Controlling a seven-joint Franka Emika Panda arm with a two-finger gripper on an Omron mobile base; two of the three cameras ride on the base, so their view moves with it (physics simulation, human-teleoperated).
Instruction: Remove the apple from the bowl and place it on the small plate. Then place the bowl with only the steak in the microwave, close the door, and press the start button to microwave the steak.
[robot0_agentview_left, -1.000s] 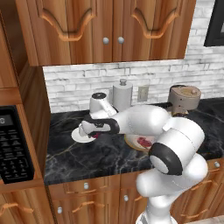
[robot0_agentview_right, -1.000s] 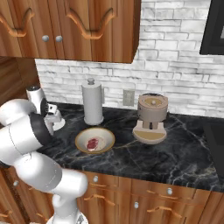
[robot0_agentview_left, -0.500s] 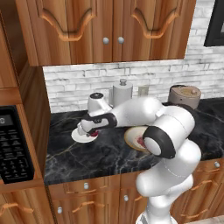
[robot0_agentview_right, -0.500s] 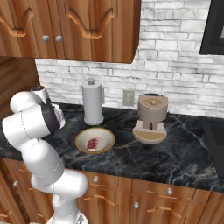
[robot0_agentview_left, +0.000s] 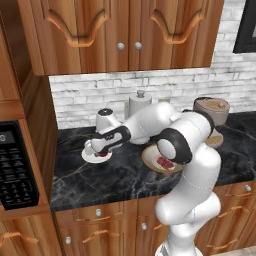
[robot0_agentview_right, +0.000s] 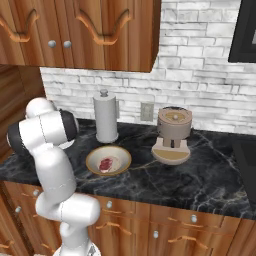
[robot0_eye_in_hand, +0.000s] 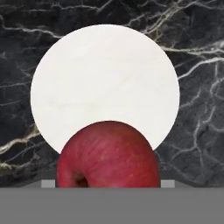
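Note:
The red apple (robot0_eye_in_hand: 108, 155) sits low in the hand view, between my fingers, whose tips show on either side of it. It hangs just above the near edge of the small white plate (robot0_eye_in_hand: 105, 83). In the left base view my gripper (robot0_agentview_left: 95, 149) is stretched to the left over that plate (robot0_agentview_left: 89, 158), shut on the apple (robot0_agentview_left: 103, 154). The tan bowl (robot0_agentview_left: 150, 161) (robot0_agentview_right: 108, 160) stands to the right on the black marble counter, holding just the steak (robot0_agentview_left: 163, 162) (robot0_agentview_right: 105, 164). The microwave (robot0_agentview_left: 15, 167) is set into the cabinet at far left.
A paper towel roll (robot0_agentview_right: 105, 116) (robot0_agentview_left: 140, 102) stands by the brick wall behind the bowl. A brown countertop appliance (robot0_agentview_right: 173, 135) (robot0_agentview_left: 212, 112) sits to the right. Wooden cabinets hang overhead.
The arm has reached further left and lower, bringing the apple down close over the small plate. The bowl with the steak has not moved.

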